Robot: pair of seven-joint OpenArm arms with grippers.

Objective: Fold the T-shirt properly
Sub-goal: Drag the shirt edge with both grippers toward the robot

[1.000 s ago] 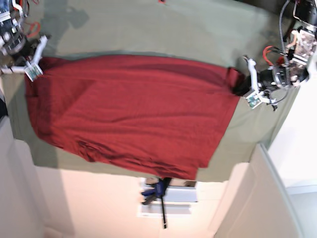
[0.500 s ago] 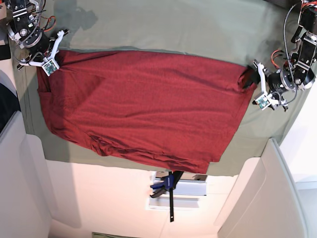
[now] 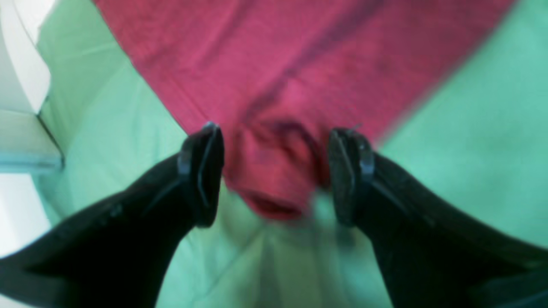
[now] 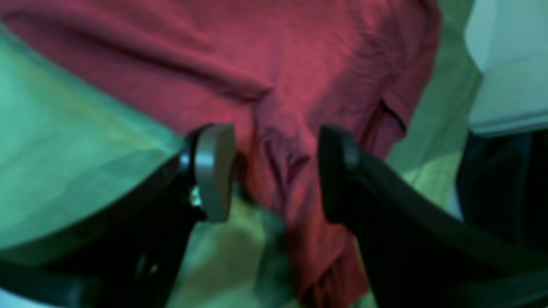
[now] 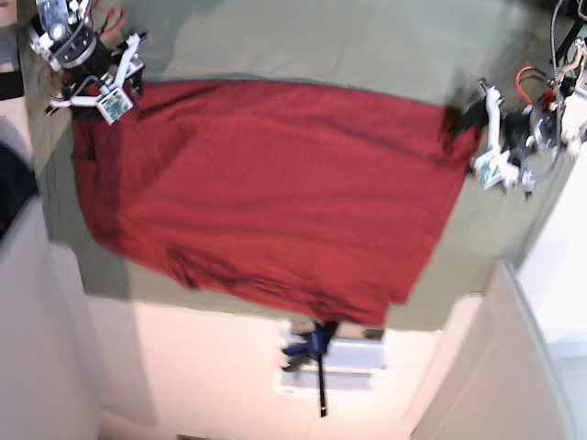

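the t-shirt (image 5: 266, 192) lies spread wide and mostly flat across the sage-green cloth (image 5: 321, 41) that covers my bench, its long edges running side to side in the base view and one lower corner reaching close to the cloth's near edge. shallow wrinkles show along that lower edge; the rest is too blurred for me to read.

at the shirt's end on the right of the base view, my left pincer (image 5: 470, 128) sits at the corner. through the left wrist camera i see its two dark fingers (image 3: 201, 171) standing apart, with a bunched, rounded tip of t-shirt (image 3: 274, 171) between them over the green cloth (image 3: 471, 149). the fabric fills most of the gap, but i cannot tell whether either finger touches it.

at the opposite corner, top left in the base view, my right pincer (image 5: 110, 82) straddles the shirt's edge. the right wrist camera shows its fingers (image 4: 214, 171) spread too, a creased fold of t-shirt (image 4: 282, 171) running down between them, green cloth (image 4: 64, 149) to one side.

below the bench's near edge, a blue-handled clamp (image 5: 314, 353) hangs by a pale bracket.
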